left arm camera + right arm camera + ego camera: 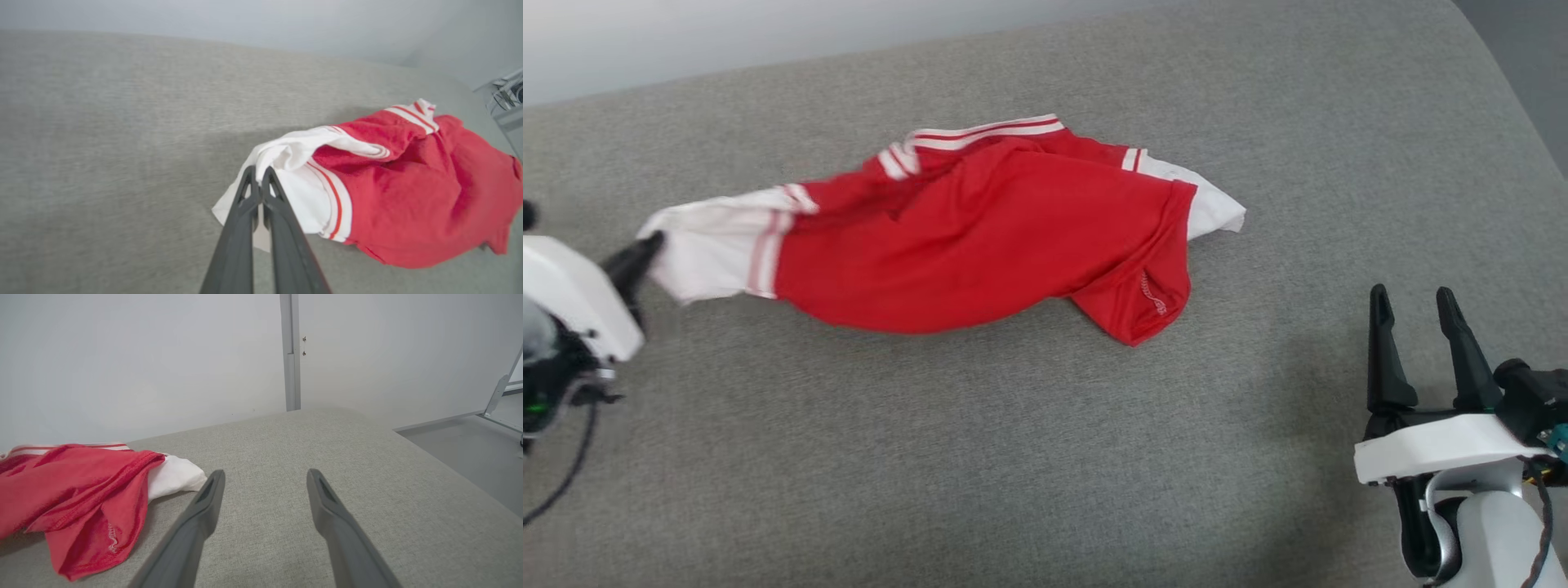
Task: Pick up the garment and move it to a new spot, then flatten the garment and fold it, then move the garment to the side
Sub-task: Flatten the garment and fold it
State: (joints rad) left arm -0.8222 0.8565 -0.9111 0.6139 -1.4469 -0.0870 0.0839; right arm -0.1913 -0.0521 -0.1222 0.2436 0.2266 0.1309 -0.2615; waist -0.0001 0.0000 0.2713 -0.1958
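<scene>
The garment [964,237] is a crumpled red jersey with white sleeves and red-and-white striped trim, spread over the middle of a grey cushioned surface [1013,457]. My left gripper [649,243] is shut on the tip of its white left sleeve, which is pulled taut toward the left; in the left wrist view the fingers [258,173] pinch that white sleeve [294,196], slightly lifted. My right gripper [1414,300] stands open at the lower right, apart from the cloth; in the right wrist view it [265,477] is empty, with the garment [73,490] to its left.
A pale wall [143,355] with a grey vertical post [290,351] rises behind the surface. The surface's right edge drops to a grey floor [461,449], where a metal frame leg [498,396] stands. Cables [508,92] lie beyond the far corner.
</scene>
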